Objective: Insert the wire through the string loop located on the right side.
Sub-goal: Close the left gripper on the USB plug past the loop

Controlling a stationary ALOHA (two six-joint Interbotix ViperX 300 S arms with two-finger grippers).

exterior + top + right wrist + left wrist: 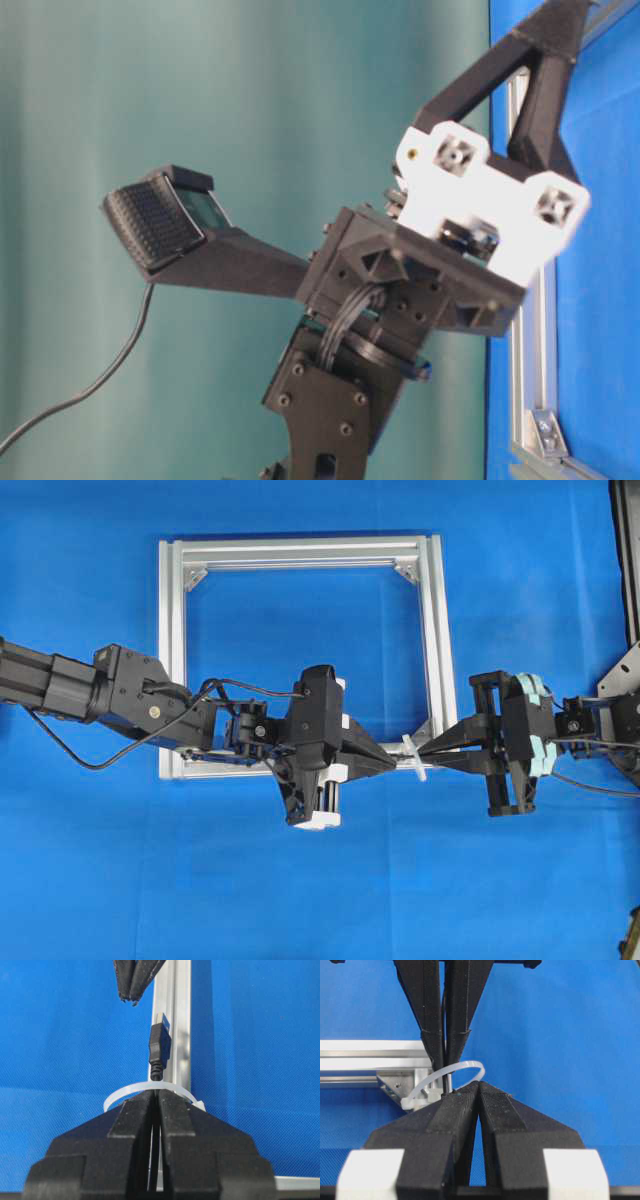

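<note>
Pincers [400,761] [428,752] crowd string loop [413,757] both sides; frame [436,630] interior free

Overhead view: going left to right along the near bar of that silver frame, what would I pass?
Left gripper with jaws shut → whitish string loop → right gripper, jaws also shut → the blue table carries on beyond the silver frame.
</note>
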